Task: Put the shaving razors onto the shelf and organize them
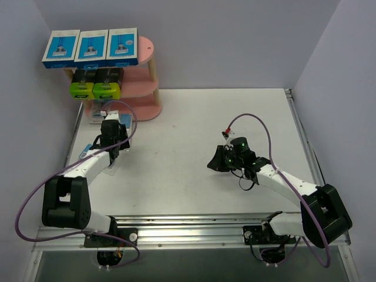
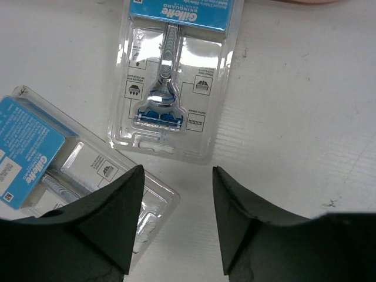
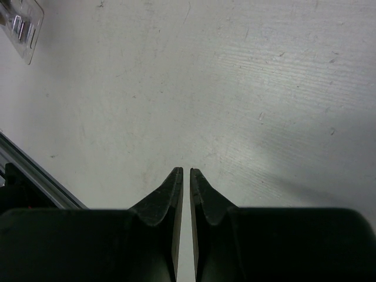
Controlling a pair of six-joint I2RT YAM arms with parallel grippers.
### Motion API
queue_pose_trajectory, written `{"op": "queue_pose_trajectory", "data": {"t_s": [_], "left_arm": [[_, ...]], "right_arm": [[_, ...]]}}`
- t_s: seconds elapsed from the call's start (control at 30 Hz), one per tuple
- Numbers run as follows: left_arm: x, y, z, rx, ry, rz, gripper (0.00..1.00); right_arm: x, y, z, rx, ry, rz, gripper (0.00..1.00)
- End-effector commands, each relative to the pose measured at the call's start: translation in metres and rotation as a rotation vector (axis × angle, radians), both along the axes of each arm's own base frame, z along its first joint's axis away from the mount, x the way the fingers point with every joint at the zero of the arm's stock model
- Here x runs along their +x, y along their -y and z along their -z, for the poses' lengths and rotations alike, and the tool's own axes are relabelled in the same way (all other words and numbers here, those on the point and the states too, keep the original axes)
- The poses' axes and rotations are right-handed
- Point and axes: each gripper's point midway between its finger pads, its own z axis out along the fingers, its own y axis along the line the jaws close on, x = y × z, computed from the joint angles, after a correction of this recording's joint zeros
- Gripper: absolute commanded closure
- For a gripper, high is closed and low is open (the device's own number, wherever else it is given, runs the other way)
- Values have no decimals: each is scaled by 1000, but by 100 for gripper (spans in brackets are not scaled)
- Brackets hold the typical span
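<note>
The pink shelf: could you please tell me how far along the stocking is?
Done: three blue-and-white boxes top the pink three-tier shelf, two black lime-ended boxes one board below. In hand: nothing; the left gripper hovers, jaws apart, over two clear blister packs. Those are left.

The white table (image 1: 194,153) carried a pink shelf (image 1: 148,88) at the upper left, and clear razor packs (image 2: 170,76) lay flat near it.
</note>
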Motion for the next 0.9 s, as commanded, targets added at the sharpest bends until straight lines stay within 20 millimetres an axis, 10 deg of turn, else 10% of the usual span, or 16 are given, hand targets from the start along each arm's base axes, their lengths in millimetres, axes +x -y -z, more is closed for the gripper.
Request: {"op": "queue_pose_trajectory", "data": {"t_s": [0.0, 0.87], "left_arm": [[13, 3, -7, -5, 32, 20, 43], [47, 3, 37, 41, -66, 64, 53]], "right_arm": [[4, -2, -10, 19, 45, 4, 94], [10, 0, 0, -17, 35, 7, 95]]}}
